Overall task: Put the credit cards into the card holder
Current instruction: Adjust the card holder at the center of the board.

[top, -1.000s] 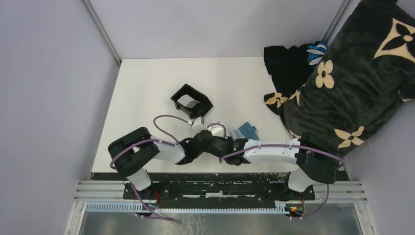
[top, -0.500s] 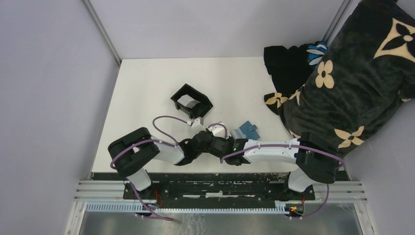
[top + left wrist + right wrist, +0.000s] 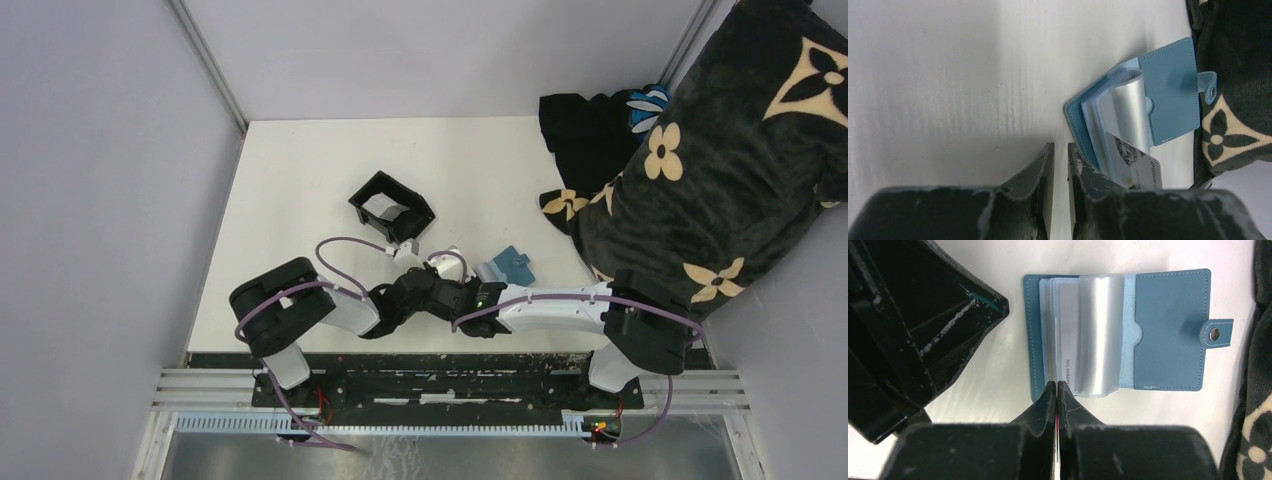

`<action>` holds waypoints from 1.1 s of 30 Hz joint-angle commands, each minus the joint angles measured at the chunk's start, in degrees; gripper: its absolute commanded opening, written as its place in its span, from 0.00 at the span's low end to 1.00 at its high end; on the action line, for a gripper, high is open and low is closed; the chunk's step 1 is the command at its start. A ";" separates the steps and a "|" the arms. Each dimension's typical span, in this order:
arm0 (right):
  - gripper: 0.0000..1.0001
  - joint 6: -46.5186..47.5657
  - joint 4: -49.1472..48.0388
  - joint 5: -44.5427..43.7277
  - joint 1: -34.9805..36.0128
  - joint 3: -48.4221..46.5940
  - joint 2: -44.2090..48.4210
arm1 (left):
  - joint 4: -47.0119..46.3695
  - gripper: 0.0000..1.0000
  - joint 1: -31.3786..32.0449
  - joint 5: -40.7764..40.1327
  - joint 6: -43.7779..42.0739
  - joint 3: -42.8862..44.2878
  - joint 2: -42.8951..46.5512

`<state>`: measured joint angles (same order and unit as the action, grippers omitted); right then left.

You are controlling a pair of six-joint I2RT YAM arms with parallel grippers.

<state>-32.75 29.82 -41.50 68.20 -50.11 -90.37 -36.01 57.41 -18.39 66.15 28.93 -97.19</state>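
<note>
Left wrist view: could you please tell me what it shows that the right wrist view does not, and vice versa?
Only the left wrist: the printed face of a credit card poking out of the holder, and the empty left end effector. Only the right wrist: the right end effector pinched shut at the holder's edge, apparently on that card seen edge-on, and the left arm alongside. Both: the open card holder on the white table, beside black floral fabric.

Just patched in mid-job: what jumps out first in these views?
The open teal-blue leather card holder lies flat on the white table, its clear plastic sleeves fanned up and a pale card poking out. Both pincers, left and right, meet beside it, nearly closed. A black flower-patterned blanket fills the right.
</note>
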 commanded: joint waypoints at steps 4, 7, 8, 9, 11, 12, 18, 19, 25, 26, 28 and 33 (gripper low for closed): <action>0.01 -0.38 2.09 -3.83 -1.02 0.79 -1.00 | -8.81 0.24 1.41 3.01 -1.23 2.32 -1.11; 0.01 -0.38 1.91 -3.88 -1.12 1.05 -1.17 | -11.73 0.25 1.49 4.45 -1.09 2.44 -2.15; 0.01 -0.46 1.91 -3.86 -1.14 1.06 -1.13 | -12.46 0.25 1.62 4.76 -0.87 2.41 -2.35; 0.01 -0.54 1.90 -3.88 -1.14 1.14 -1.08 | -13.12 0.25 1.72 5.01 -0.74 2.48 -2.53; 0.01 -0.55 1.91 -3.77 -1.14 1.36 -0.64 | -13.55 0.25 1.82 5.37 -0.83 2.87 -2.94; 0.01 -0.56 1.95 -3.89 -1.14 1.41 -0.54 | -13.56 0.25 1.91 5.43 -0.89 3.08 -3.21; 0.01 -0.56 2.24 -3.50 -1.32 1.55 0.69 | -12.44 0.24 2.15 5.02 -0.70 4.33 -4.36; 0.01 -0.61 2.33 -3.58 -1.28 1.51 1.07 | -11.55 0.23 2.19 4.71 -0.66 4.52 -4.47; 0.01 -1.33 3.39 -4.60 -1.32 2.02 4.28 | -9.44 0.23 2.37 3.43 -0.02 5.18 -5.47; 0.01 -1.53 3.86 -4.91 -1.32 2.15 4.79 | -8.86 0.22 2.44 3.16 0.11 5.50 -5.73; 0.01 -1.76 4.49 -5.40 -1.32 2.31 5.76 | -7.44 0.21 2.51 2.61 0.40 6.01 -6.27; 0.01 -2.38 5.48 -5.81 -2.23 3.34 6.47 | -5.22 0.19 2.71 1.44 0.77 6.74 -7.35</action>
<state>-33.69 34.20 -44.29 67.00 -47.59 -85.69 -42.24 59.42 -14.28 66.17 34.06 -103.53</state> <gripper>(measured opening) 0.017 0.196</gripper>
